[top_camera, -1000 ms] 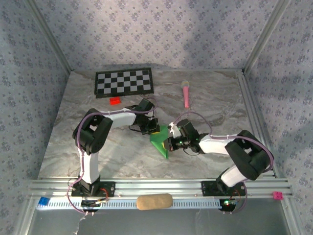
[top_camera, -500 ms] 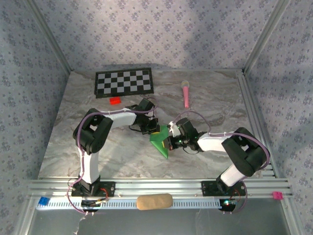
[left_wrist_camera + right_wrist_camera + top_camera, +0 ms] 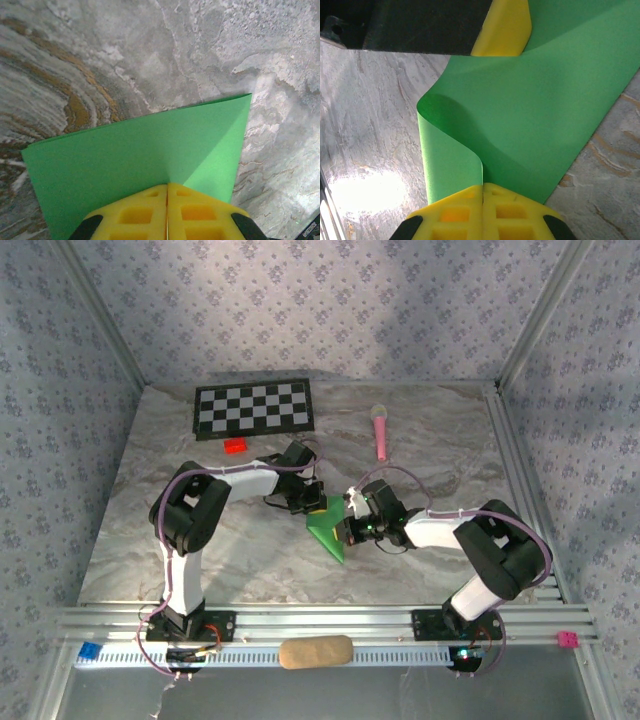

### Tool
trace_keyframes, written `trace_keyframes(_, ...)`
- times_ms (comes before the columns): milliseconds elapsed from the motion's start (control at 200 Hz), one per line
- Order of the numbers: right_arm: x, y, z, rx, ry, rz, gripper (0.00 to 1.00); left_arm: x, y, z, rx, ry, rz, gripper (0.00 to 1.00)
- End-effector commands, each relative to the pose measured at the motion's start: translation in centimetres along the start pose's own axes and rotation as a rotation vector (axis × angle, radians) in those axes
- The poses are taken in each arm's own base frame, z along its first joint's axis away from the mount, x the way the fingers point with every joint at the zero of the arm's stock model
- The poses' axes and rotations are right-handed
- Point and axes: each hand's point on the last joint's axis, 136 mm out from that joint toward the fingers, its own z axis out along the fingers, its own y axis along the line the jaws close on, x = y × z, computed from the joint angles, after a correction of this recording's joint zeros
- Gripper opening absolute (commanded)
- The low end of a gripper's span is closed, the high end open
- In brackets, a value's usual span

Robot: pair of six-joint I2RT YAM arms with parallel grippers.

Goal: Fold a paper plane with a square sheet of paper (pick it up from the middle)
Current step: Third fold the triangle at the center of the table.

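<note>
Fold in progress. The square sheet of paper (image 3: pixel 326 528), already doubled, lies mid-way across the table (image 3: pixel 200 550) between the arms. The left tool (image 3: pixel 167 207) is closed, pressing down on its far side. The right tool (image 3: pixel 483 197) is closed on a curled flap. The next move calls for carrying that flap over in alignment, then creasing.

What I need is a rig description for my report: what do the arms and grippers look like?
The left arm and right arm have white links, black joints and purple cables. The left gripper and right gripper have blocky yellow fingers with square recesses, on black bases.
</note>
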Motion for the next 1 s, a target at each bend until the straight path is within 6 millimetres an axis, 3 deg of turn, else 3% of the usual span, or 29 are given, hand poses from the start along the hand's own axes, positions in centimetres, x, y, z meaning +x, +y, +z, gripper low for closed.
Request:
trace_keyframes(0,-0.2,-0.1,0.0,0.006,0.015,-0.008,0.0,1.3,2.3,1.4,-0.085,0.054,-0.022,0.09)
trace_keyframes(994,0.0,-1.1,0.2,0.054,0.027,0.003,0.0,1.7,2.4,1.7,-0.09,0.063,-0.025,0.09)
